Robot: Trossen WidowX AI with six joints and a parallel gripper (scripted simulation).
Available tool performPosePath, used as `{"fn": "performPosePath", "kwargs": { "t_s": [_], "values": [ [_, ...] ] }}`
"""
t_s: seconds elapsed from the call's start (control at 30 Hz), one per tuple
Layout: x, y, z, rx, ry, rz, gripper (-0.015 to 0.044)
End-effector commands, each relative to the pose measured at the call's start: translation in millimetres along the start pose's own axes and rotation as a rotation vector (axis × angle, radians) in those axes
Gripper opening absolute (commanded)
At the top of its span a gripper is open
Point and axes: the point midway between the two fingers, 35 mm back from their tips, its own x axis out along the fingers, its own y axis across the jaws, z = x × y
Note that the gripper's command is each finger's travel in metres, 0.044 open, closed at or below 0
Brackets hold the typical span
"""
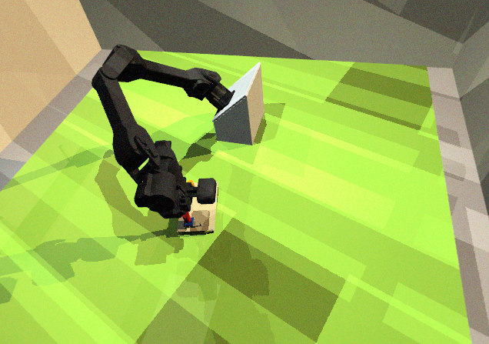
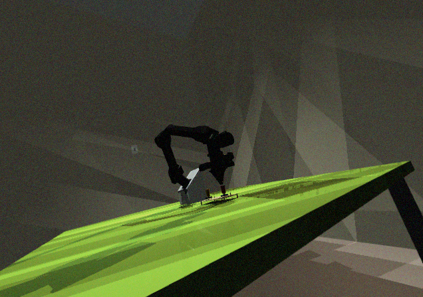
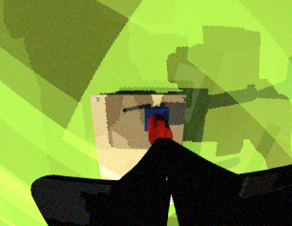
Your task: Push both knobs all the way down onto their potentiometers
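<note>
The pale circuit board (image 1: pixel 212 212) (image 3: pixel 102 156) stands on short legs on the green table. A red knob (image 1: pixel 186 217) (image 2: pixel 223 189) (image 3: pixel 158 131) stands upright above a blue potentiometer (image 1: pixel 191 222) (image 3: pixel 150 121) near one end of the board. An orange knob (image 1: pixel 191 181) (image 2: pixel 207 193) is towards the other end, mostly hidden by the arm in the top view and not visible in the wrist view. My gripper (image 2: pixel 222 183) (image 3: pixel 162 143) is shut and empty, its tips at the top of the red knob. Whether they touch it, and any gap under either knob, is too small to tell.
The arm rises from a grey wedge-shaped block (image 1: pixel 233 122) (image 2: pixel 198 191) behind the board. A thin dark part (image 3: pixel 135 109) lies beside the blue potentiometer on the board. Broad patches of shadow cross the table and the board.
</note>
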Motion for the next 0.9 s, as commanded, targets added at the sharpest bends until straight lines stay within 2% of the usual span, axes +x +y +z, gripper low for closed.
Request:
{"fn": "performPosePath", "kwargs": {
  "t_s": [0.0,0.03,0.33,0.6,0.87],
  "values": [
    [-7,1,2,0.005,-0.004,0.003,0.0],
    [-8,1,2,0.005,-0.004,0.003,0.0],
    [-4,1,-2,-0.002,0.0,-0.001,0.0236],
    [-30,34,-83,-0.005,-0.003,0.013,0.044],
    [-29,54,-183,-0.005,0.004,0.008,0.044]
  ]
}}
